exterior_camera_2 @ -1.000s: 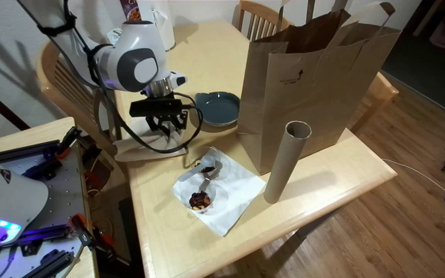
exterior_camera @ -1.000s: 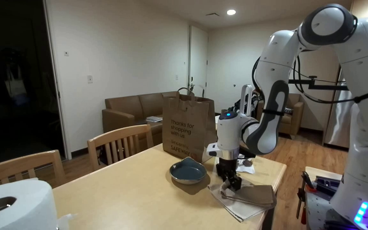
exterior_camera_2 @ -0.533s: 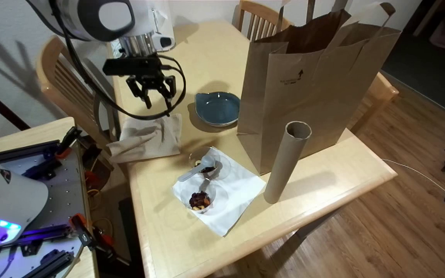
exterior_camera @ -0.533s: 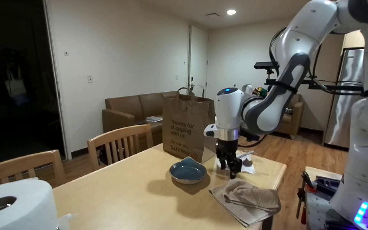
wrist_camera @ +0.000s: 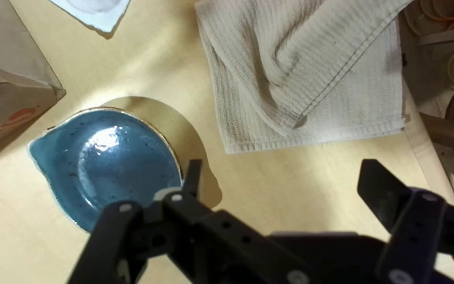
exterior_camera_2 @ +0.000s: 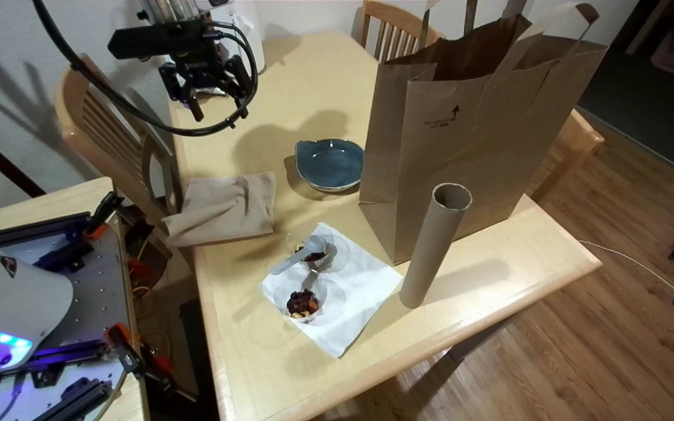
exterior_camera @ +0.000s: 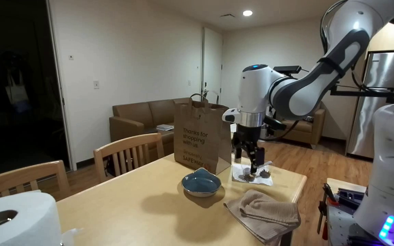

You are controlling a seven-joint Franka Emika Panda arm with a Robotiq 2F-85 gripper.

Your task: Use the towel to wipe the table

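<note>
The beige, ribbed towel (exterior_camera: 265, 213) lies crumpled and partly folded on the wooden table (exterior_camera: 142, 208), hanging slightly over its edge. From above, the wrist view shows the towel (wrist_camera: 309, 79) with one folded flap across it. My gripper (exterior_camera_2: 220, 114) hangs well above the table, apart from the cloth. In the wrist view its black fingers stand wide, and only bare tabletop shows between the tips of the gripper (wrist_camera: 282, 171), so it is open and holds nothing.
A blue dish (exterior_camera: 201, 183) sits beside the towel. Behind it stands a tall paper bag (exterior_camera_2: 477, 134), with a cardboard tube (exterior_camera_2: 436, 245) upright nearby. A white napkin (exterior_camera_2: 366, 286) bears small cups and a spoon. A paper roll (exterior_camera: 19, 222) stands at the table's far end.
A second ago my gripper was down on the towel with its fingers at the cloth. It has let go, opened wide and risen away. The towel stays on the table, its folds slightly shifted.
</note>
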